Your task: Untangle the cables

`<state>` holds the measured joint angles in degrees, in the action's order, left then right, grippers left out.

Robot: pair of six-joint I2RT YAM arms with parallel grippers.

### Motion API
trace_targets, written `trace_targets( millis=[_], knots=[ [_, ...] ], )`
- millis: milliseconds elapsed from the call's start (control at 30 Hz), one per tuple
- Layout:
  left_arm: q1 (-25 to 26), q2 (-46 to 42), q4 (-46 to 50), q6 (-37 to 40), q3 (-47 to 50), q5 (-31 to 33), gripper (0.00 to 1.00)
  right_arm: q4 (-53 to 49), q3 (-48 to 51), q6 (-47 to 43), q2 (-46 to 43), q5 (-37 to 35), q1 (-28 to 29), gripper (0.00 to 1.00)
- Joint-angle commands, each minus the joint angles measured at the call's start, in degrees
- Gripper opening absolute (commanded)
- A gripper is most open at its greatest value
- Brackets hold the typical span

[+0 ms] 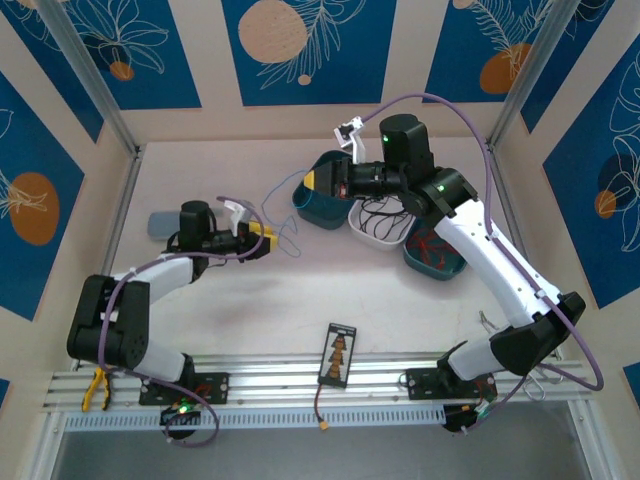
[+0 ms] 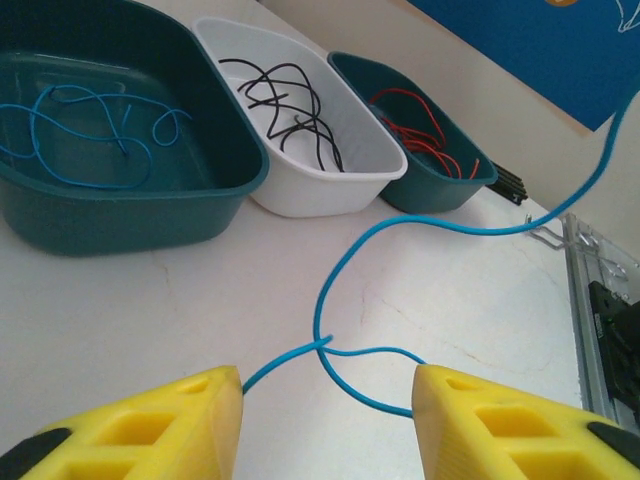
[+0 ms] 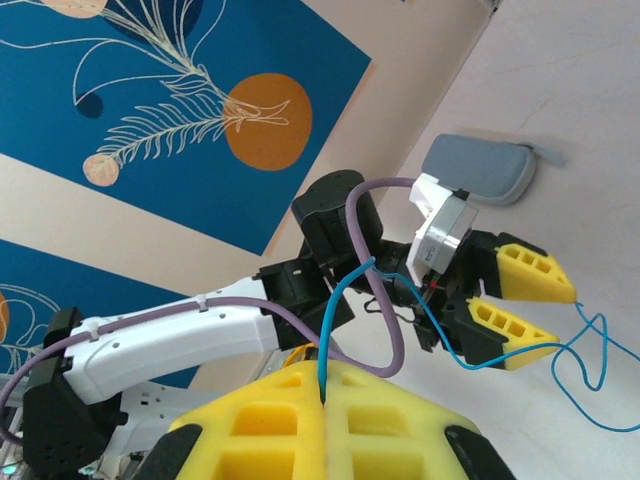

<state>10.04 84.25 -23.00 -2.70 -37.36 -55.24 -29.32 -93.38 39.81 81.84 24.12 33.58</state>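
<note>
We judge the sorting nearly finished. Three trays stand in a row on the far right part of the table. The left teal tray holds loose blue cables, the white tray holds black cables, and the right teal tray holds red cables.

One blue cable lies outside the trays. It runs from the right gripper, whose jaws are closed on it above the left teal tray, down to the table in front of the trays. There it crosses over itself once, between the fingers of the left gripper. The left jaws stand about half open and grip nothing, with the crossed part of the cable lying in the gap between them.

What seems left is to work out that one crossing and put this last cable with the other blue ones.

We can read no brand or label on the trays or the grippers. A small dark card at the near edge of the table shows a column of orange figures, but any print on it is too small to make out.
</note>
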Motion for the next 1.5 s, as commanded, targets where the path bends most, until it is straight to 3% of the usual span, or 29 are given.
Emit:
trace_targets(
  millis=[0,133,300,400,467,533,733,900,1000,1067,1133,1333,1467],
  knots=[
    [0.4,0.7,1.3,1.7,-1.8,0.1,0.59,1.2,-1.3,1.1,-2.2,2.9,-0.4,0.0],
    [0.3,0.2,3.5,3.0,-2.9,1.8,0.63,1.3,-1.3,1.3,-2.6,3.1,-0.6,0.0],
    [0.4,0.3,6.3,4.0,-3.9,-1.6,0.54,1.7,-1.1,1.5,-3.1,3.5,-1.1,0.0],
    [0.5,0.1,6.4,3.8,-3.5,-4.1,0.36,2.2,-1.2,1.8,-3.1,3.7,-1.5,0.0],
    [0.5,-0.1,6.5,3.7,-3.3,-4.5,0.16,2.3,-1.3,1.9,-3.1,4.0,-1.8,0.0],
    [0.7,-0.5,6.2,3.8,-3.0,-4.1,0.07,2.5,-1.1,1.9,-3.1,4.0,-2.0,0.0],
    [0.8,-1.8,4.6,2.1,-2.2,-3.8,0.02,2.4,0.2,2.0,-3.6,2.8,-3.3,0.0],
    [0.8,-3.8,-2.0,-2.4,0.6,-2.8,0.0,-0.9,1.2,-0.1,-4.4,-3.3,-4.3,0.0],
    [0.8,-5.2,-6.2,-5.9,2.0,-3.4,0.09,-3.9,2.2,-1.1,-4.7,-9.1,-5.3,0.0],
    [0.8,-6.1,-9.9,-9.0,2.9,-4.3,0.08,-5.0,3.6,-0.6,-4.8,-11.4,-6.6,0.0],
    [0.8,-6.8,-14.0,-12.2,3.9,-4.8,0.0,-5.0,5.5,0.4,-5.1,-12.2,-8.0,0.0],
    [0.8,-9.1,-15.7,-16.1,4.3,-4.4,0.0,-4.1,10.5,2.3,-6.1,-12.2,-13.0,0.0],
    [0.8,-9.3,-16.2,-18.4,3.9,-4.9,0.09,-4.4,12.6,2.4,-6.8,-13.0,-15.9,0.0]
  ],
)
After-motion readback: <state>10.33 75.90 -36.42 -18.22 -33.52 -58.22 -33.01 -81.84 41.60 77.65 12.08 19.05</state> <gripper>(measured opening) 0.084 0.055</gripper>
